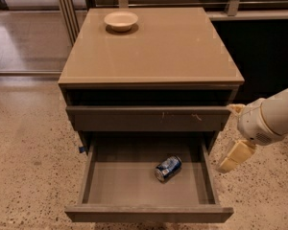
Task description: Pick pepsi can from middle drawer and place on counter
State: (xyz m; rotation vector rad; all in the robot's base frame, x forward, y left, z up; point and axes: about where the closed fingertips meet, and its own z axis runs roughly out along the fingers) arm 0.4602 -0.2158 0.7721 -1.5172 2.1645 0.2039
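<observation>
Metal so thin dents and rolls: the pepsi can [168, 168], sideways in the open middle drawer [149, 213] below the desk's [153, 47] front edge, looks light and slick; grip across its body. The hand [232, 137] hangs open, empty, below the front-right corner.

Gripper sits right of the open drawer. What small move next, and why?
Probably swing the gripper left over the middle drawer, above the pepsi can: it lies on its side inside, while the gripper hangs outside the drawer's right wall.
</observation>
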